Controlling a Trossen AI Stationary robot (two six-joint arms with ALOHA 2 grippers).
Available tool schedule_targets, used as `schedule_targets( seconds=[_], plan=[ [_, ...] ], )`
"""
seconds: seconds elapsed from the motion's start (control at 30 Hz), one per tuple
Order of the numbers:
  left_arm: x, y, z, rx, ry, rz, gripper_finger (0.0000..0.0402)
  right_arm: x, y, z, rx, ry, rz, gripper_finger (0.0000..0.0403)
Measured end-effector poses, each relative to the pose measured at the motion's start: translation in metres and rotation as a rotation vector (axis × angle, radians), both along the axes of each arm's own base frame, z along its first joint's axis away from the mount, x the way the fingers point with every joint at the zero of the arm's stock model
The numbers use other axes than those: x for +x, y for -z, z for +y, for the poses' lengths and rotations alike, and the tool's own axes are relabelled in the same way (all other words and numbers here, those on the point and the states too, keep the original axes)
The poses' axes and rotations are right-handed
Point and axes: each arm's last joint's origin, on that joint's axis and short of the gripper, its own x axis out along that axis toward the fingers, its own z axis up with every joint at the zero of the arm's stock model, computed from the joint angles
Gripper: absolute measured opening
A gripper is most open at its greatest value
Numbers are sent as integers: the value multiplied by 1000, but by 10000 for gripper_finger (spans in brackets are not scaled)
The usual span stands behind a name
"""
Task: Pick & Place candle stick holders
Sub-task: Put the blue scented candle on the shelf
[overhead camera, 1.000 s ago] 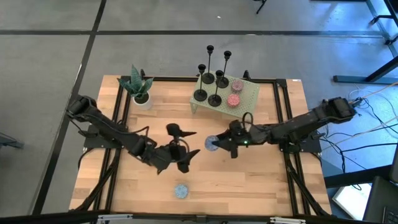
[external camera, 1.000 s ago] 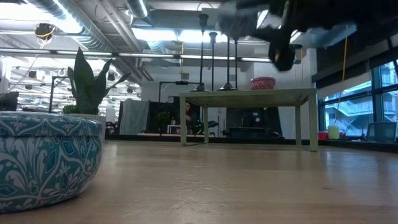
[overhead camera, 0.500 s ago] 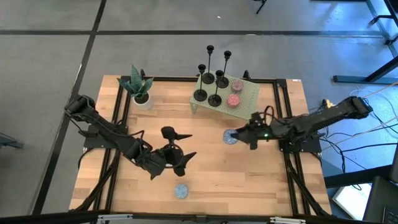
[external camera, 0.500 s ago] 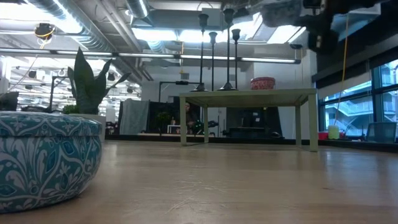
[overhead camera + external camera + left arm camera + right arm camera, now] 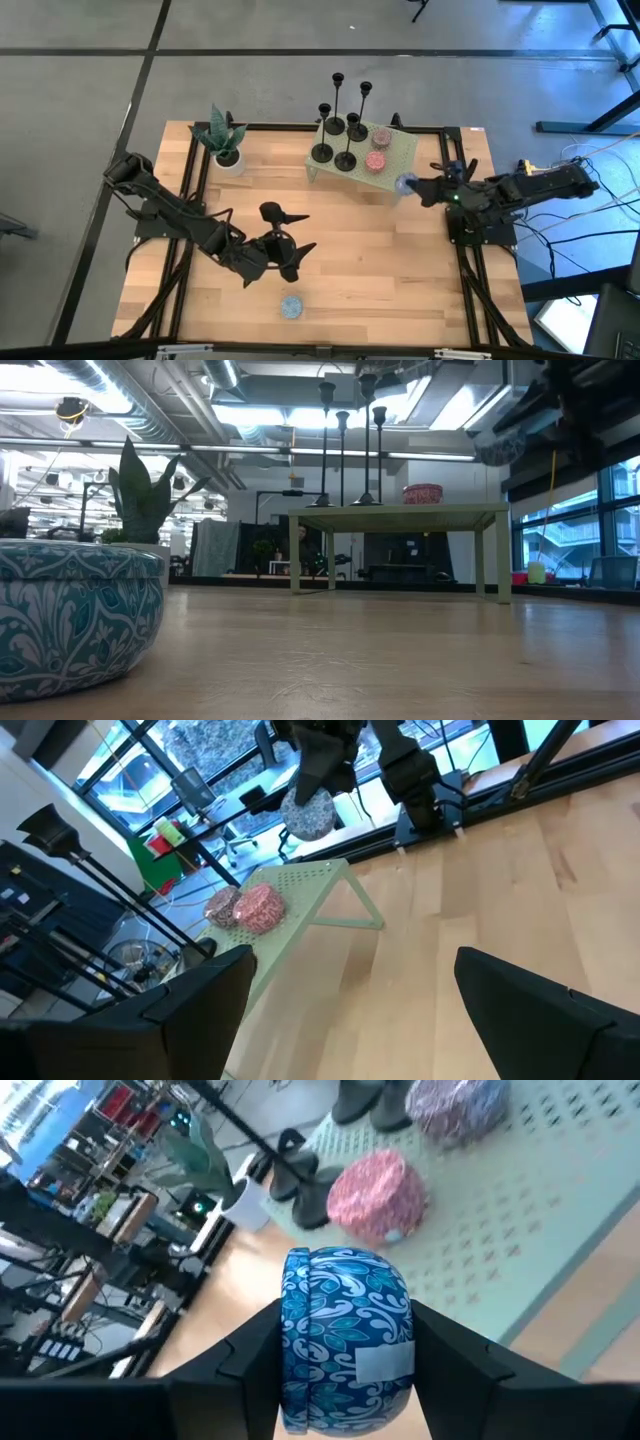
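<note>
Several black candle stick holders (image 5: 340, 125) stand by their round bases on a small pale-green shelf (image 5: 400, 158) at the table's far side; they also show in the low view (image 5: 345, 440). My right gripper (image 5: 405, 185) is shut on a blue patterned round tin (image 5: 345, 1320), just off the shelf's near right corner. My left gripper (image 5: 305, 234) hovers open over the table's middle left, with nothing between its fingers (image 5: 200, 1005). My right gripper pinches the blue tin between its two fingers, one finger (image 5: 255, 1355) on each of two opposite sides (image 5: 400, 1330). The fingers come roughly level from the table's right side. The tin is lifted clear of the table.
Two pink tins (image 5: 378, 148) sit on the green shelf beside the holders. A second blue tin (image 5: 291, 306) lies near the table's front edge, large at the left of the low view (image 5: 80, 610). A potted plant (image 5: 222, 140) stands at the far left.
My right gripper has carried the blue tin from the table's middle toward the right and far edges, rising and turning its wrist, up to the green shelf's near right corner. It has stayed shut on the tin.
</note>
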Motion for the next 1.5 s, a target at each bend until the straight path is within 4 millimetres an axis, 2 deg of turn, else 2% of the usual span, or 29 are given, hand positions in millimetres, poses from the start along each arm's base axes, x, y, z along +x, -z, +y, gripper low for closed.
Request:
schedule_targets(
  seconds=[0.4,0.67,0.83,0.97,1.1,1.37,1.5],
  plan=[
    [3,0,5,2,-10,0,345,-11,1,-28,-69,247,53,182],
    [4,-1,5,11,-5,1,345,-7,-4,-45,-61,239,45,181],
    [4,-2,5,0,-5,-18,345,-6,12,-55,-18,247,100,181],
    [4,-2,5,0,-5,-18,345,-1,21,-63,-13,222,53,184],
    [4,-2,5,0,-5,-18,345,0,17,-72,-42,218,-7,185],
    [4,-2,5,-6,-6,-21,345,5,28,-88,-15,221,94,186],
    [4,-2,5,-15,-8,-26,345,13,28,-94,-24,188,75,186]
  ],
)
